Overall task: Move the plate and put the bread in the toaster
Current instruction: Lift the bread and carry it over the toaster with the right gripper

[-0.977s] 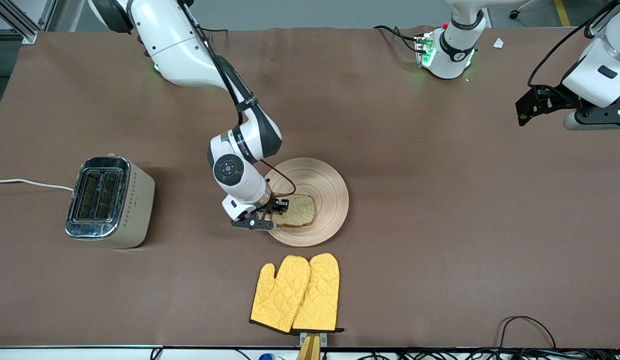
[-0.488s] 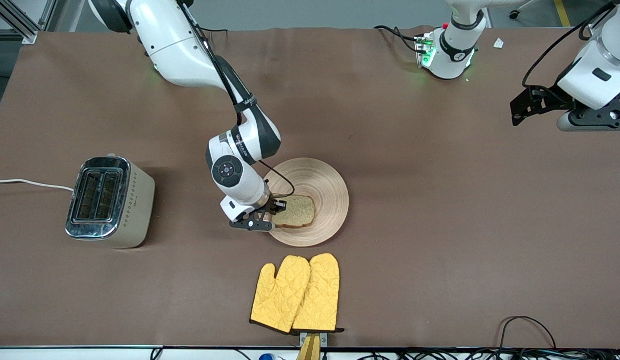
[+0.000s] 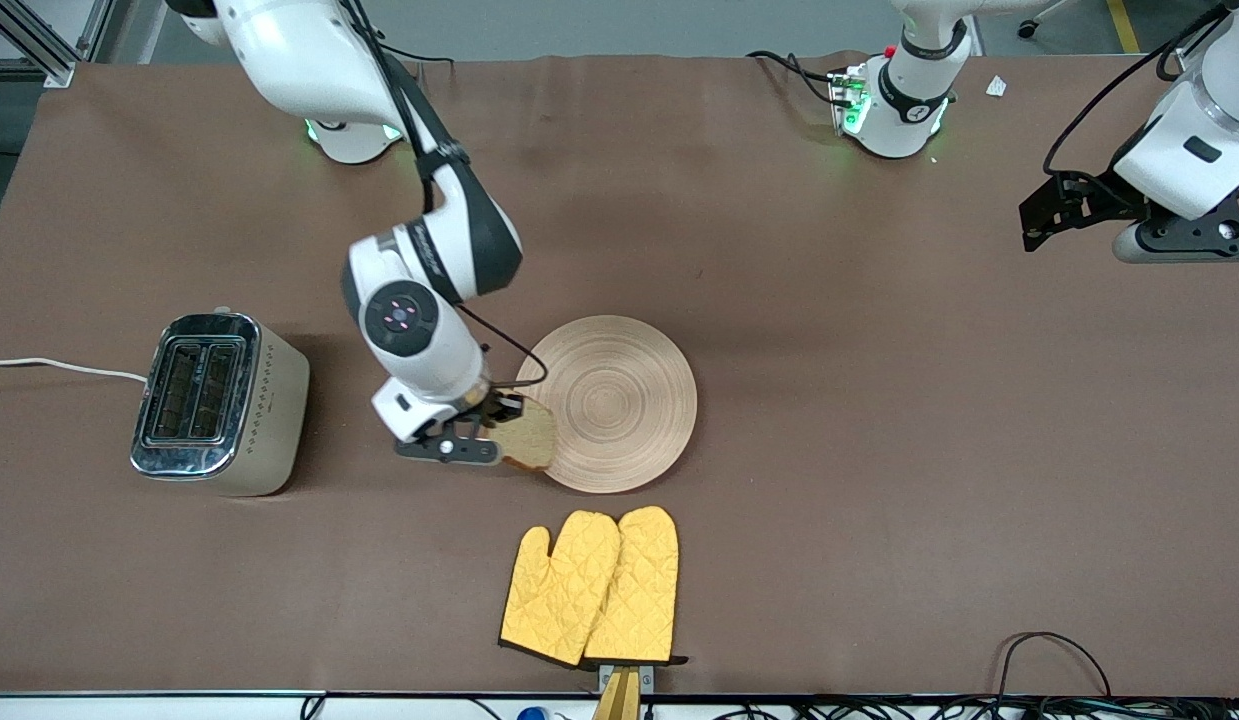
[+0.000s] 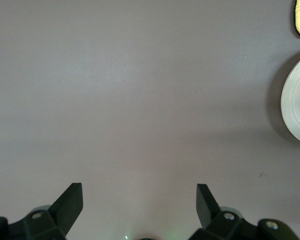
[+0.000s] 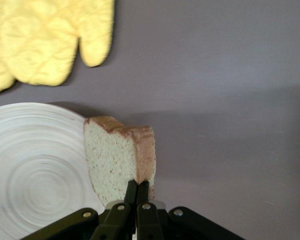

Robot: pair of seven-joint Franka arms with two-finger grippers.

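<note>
Right gripper point(image 3: 491, 428): we see its jaws clamped on one edge of the bread, in the air over the plate's rim on the side toward the right arm's end of the table.
Bread point(image 3: 531, 436): off the plate and hanging from the right gripper; in the right wrist view the slice point(image 5: 121, 156) stands on edge with its darker crust showing (the fingers point(image 5: 138, 192) pinch its lower edge, pressed close together).
Plate point(image 3: 607, 402): we find it bare, flat on the brown table point(image 3: 879, 400) near the middle, a little toward the edge by the front camera.
Toaster point(image 3: 217, 402): upright toward the right arm's end of the table, well apart from the plate, both slots facing up, its white cord point(image 3: 59, 366) running off toward that end's edge.
Oven mitts point(image 3: 594, 588): two yellow quilted mitts lying side by side, nearer to the front camera than the plate, close to the table's edge on that side.
Left gripper point(image 3: 1049, 212): we see it held up over the left arm's end of the table, well away from the plate (this arm waits); in the left wrist view its fingers point(image 4: 70, 201) stand wide apart with nothing between them, bare table below.
</note>
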